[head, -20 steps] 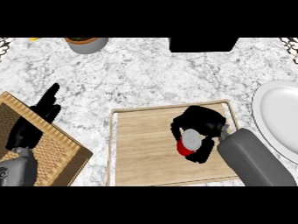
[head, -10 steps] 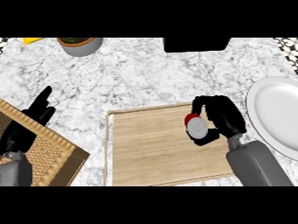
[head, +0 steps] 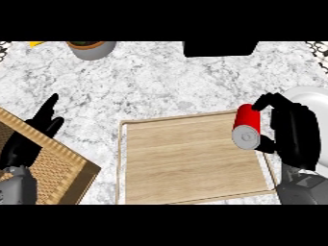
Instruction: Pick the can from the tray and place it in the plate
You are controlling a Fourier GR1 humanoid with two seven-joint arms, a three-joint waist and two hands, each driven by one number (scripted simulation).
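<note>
- Since a second ago the right hand (head: 294,137) has carried the can (head: 246,127) from the middle of the tray (head: 187,163) to the tray's right edge, and the can has turned so that its red side now shows.
- That hand is curled round the can: fingers wrap over its upper end and far side, and the thumb shows just to the right of its grey end.
- The can is tilted, its red body pointing up and away and its grey round end facing down toward the viewer.
- It hangs over the tray's right rim, between the bare wood and the white plate (head: 322,108), and does not touch the plate.
- Part of the plate is hidden behind the right hand and forearm; its visible rim runs along the right edge of the view.
- The tray is a pale wooden board with a low raised rim, lying on the marble counter (head: 159,81).
- The left hand (head: 31,139) rests open at the lower left, fingers straight and pointing up, over a woven basket (head: 60,168).
- At the far edge of the counter stand a grey plant pot and a black box (head: 220,48); a small yellow thing (head: 36,43) shows at the top left, too little of it to name.
</note>
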